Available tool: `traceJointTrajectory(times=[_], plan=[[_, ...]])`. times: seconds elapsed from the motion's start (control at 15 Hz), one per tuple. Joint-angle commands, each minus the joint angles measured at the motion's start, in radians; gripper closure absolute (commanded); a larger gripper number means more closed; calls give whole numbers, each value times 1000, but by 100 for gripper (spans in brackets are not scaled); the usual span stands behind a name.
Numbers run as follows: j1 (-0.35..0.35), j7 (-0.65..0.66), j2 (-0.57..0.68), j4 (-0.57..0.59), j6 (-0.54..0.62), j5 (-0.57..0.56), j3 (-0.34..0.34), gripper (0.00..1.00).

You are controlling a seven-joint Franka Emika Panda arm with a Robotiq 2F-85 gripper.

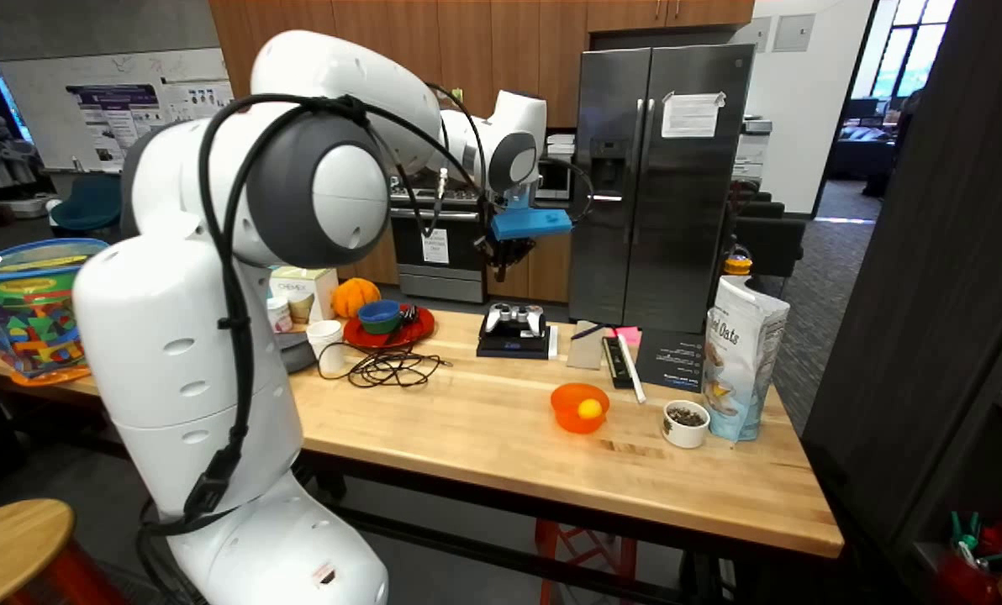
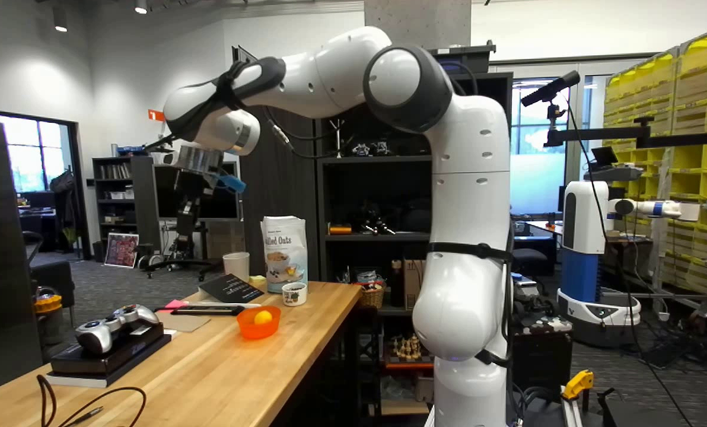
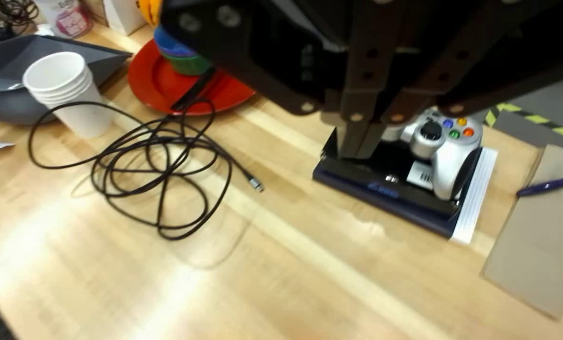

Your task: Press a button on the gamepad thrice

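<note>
Presently, gripper [image 3: 361, 148] pressed together, higher than the gamepad [image 3: 446, 155].
We should press one button [image 3: 454, 135] squarely, releasing between.

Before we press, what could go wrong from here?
The gamepad sits on a black box, so an off-center press might rock or shift it. Its colored buttons sit close together; a slight miss could hit the wrong one. The end effector hides part of the gamepad in the wrist view, so aim may suffer.

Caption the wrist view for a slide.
Shut gripper partly hides silver gamepad on dark box; tangled black cable on wooden table.
</note>
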Motion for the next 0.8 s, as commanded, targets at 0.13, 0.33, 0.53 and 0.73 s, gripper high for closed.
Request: traceJointTrajectory(times=[0.13, 0.33, 0.53, 0.73], plan=[[58, 70, -110, -37, -191, -94, -95, 100], [68, 94, -112, -43, -191, -137, -121, 70], [69, 97, -106, -46, -187, -143, -142, 52], [70, 88, -105, -49, -182, -135, -155, 30]])
